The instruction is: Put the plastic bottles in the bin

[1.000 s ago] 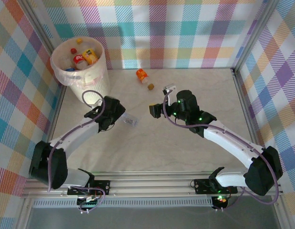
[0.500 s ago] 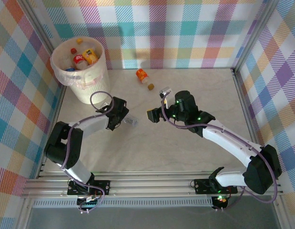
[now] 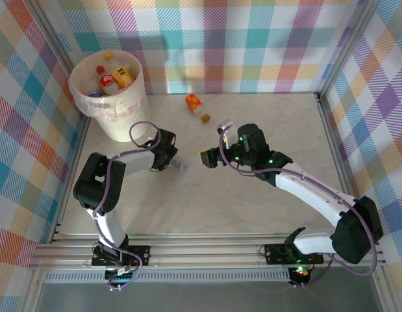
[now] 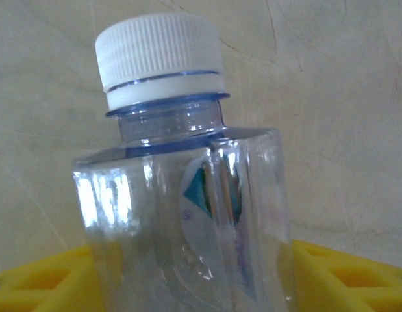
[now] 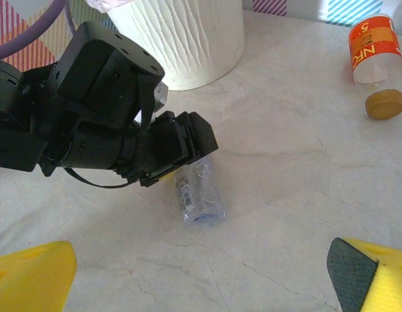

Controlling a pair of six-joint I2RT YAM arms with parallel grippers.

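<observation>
Spreads wide and flat as a pale cream tabletop (image 3: 265,201), matte, crossed by faint grey marble veins. Sits under soft, even light from above, with only weak shadows. Is closed in on three sides by cloth walls in a pastel check of pink, teal, yellow, orange and purple on white: back wall (image 3: 252,45), left wall (image 3: 25,143), right wall (image 3: 382,136). Is framed at the back corners by slanting silver metal posts (image 3: 349,49). Ends at the near edge in a slotted aluminium rail (image 3: 207,247) running the table's width, with grey floor (image 3: 220,296) below.
</observation>
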